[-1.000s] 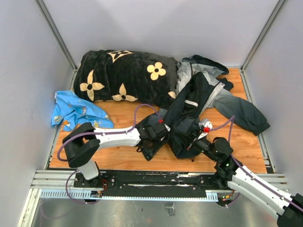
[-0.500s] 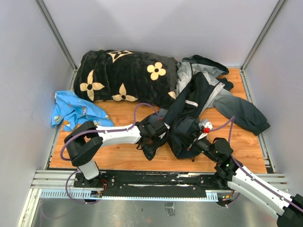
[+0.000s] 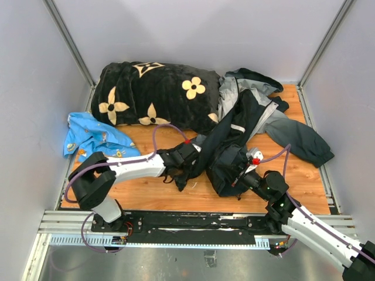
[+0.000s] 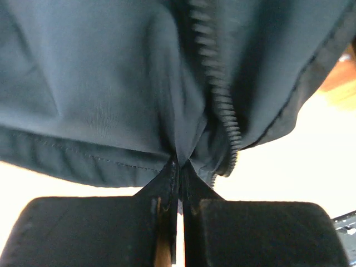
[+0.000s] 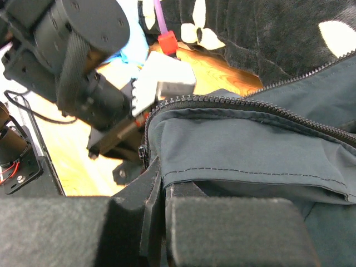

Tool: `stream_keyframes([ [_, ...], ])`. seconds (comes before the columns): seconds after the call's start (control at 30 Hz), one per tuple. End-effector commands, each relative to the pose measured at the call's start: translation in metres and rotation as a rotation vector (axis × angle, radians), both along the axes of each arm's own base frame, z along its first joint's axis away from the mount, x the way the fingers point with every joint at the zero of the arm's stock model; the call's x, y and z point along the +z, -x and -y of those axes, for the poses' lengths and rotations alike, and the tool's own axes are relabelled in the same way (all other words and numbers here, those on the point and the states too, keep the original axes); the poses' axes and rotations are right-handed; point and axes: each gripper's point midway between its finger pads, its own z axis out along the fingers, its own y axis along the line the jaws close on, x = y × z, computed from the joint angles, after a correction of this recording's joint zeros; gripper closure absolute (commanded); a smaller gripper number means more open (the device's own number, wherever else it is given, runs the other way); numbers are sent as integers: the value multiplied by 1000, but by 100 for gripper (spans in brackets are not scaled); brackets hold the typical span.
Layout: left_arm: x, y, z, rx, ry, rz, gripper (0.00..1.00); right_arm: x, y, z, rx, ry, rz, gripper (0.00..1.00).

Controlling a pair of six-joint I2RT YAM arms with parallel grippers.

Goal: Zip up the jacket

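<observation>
- At your far left, the small blue cloth (image 3: 94, 137) lies crumpled on the wooden table (image 3: 146, 196), close to the left wall.
- Behind it and toward the middle, the black blanket (image 3: 158, 93) with cream flower shapes is heaped along the back of the table.
- Your left gripper (image 3: 186, 161) reaches in near the middle of the table. In its wrist view you see the jaws pressed together on a pinch of dark jacket cloth, just beside a lone row of zipper teeth (image 4: 219, 89).
- The jacket (image 3: 246, 126) sprawls rumpled over the right half of the table. Its upper part touches the blanket, and a grey-to-dark sleeve trails toward the right wall. Its near edge hangs between your two grippers.
- Your right gripper (image 3: 241, 175) sits at the jacket's near edge, right of the left one. Its wrist view shows the jaws clamped tight on a fold of the dark hem, where another row of teeth curves down to the grip.
</observation>
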Motion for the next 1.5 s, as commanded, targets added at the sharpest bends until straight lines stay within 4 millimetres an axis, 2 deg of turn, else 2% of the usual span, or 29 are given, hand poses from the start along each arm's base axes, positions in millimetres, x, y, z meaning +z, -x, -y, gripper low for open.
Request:
stream_keyframes([
  [0.0,59,-42,-22,148,8,161,100,5,-8,9,-55,3,19,99],
  [0.07,87,-61,-37,189,-34,230,100,5,-9,11,-63,3,19,99],
  [0.2,148,-102,-84,315,-169,393,100,6,-9,11,-68,10,13,99],
  [0.27,184,-120,-106,406,-154,463,100,7,-9,11,-67,12,12,99],
  [0.33,211,-132,-123,494,-82,511,100,8,-10,12,-73,11,11,99],
  [0.37,221,-135,-126,525,-25,529,100,8,-10,13,-78,9,10,99],
  [0.43,230,-136,-110,512,115,537,100,8,-12,13,-88,9,5,99],
  [0.63,204,-107,-53,430,471,356,100,11,-11,8,-64,1,-13,99],
  [0.87,196,-75,-17,432,812,203,100,11,-10,5,-58,-35,-57,99],
  [0.93,187,-67,-11,438,865,147,100,11,-8,3,-44,-42,-66,99],
  [1.13,179,-52,3,447,1026,54,100,12,-5,-4,-12,-71,-118,99],
  [1.47,180,-43,6,465,1184,93,100,16,2,-23,63,-153,-249,99],
])
